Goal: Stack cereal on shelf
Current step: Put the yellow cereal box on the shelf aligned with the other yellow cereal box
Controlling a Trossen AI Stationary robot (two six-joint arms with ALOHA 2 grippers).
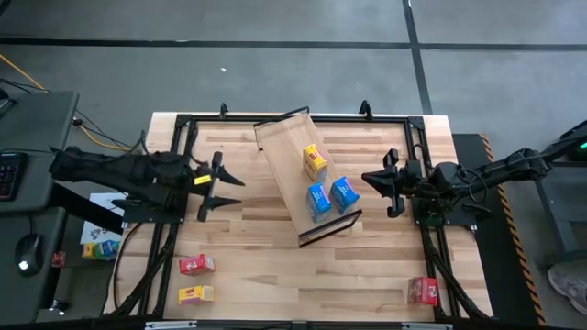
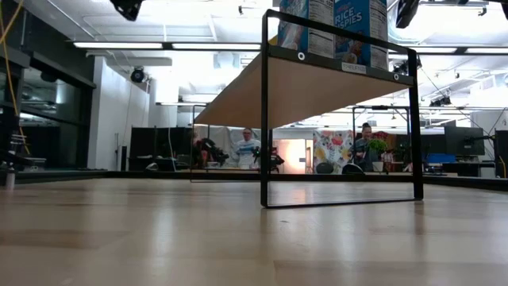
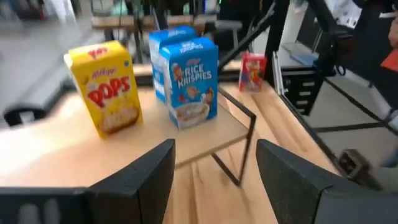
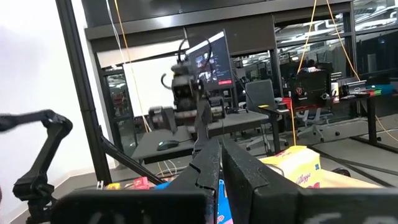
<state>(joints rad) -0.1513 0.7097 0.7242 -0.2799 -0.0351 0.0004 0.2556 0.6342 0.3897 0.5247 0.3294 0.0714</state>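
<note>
Three cereal boxes (image 1: 318, 197) stand between both pincers

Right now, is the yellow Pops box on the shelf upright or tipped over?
Upright. The yellow Pops box stands on its base on the shelf, front print facing the open left gripper.

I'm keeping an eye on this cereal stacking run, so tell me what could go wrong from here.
1. The three boxes sit bunched at one end of the shelf; the blue box is near the end rail, so a nudge might tip it.
2. The red box lies near the table's front edge, an awkward reach for the right hand.
</note>
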